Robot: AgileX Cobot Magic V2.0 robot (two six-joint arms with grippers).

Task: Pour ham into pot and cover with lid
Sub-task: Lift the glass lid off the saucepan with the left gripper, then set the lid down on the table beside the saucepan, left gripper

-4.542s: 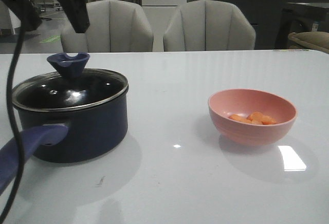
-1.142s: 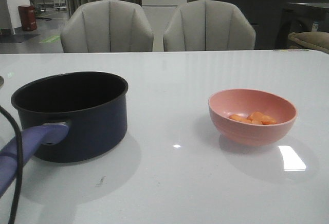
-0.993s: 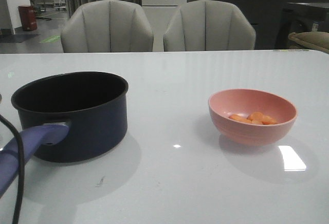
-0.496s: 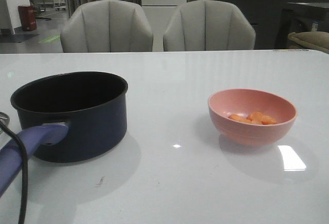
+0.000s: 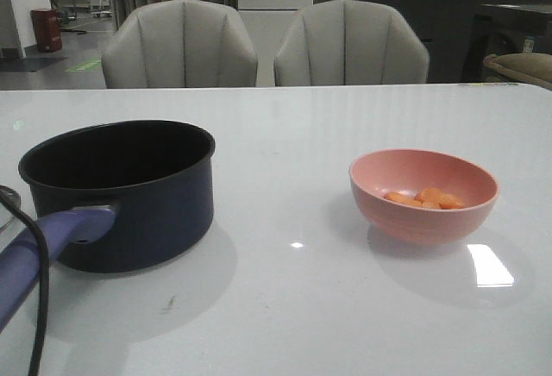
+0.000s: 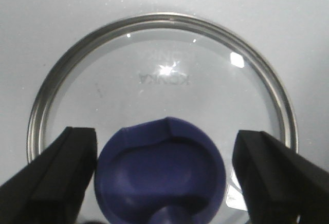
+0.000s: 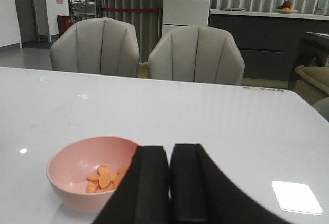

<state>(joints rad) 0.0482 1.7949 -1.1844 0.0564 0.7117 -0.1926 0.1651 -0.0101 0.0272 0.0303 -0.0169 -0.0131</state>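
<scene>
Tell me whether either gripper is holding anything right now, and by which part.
Nothing is held. The left gripper is open, fingers either side of the lid knob without touching it. The right gripper is shut on nothing, near the bowl.

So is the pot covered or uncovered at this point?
Uncovered: the pot shows its open black inside, and the lid lies on the table.

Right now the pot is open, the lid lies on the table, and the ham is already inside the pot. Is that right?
Not quite. The ham is in the pink bowl, as the front view shows. The pot is open, and the lid lies on the table.
</scene>
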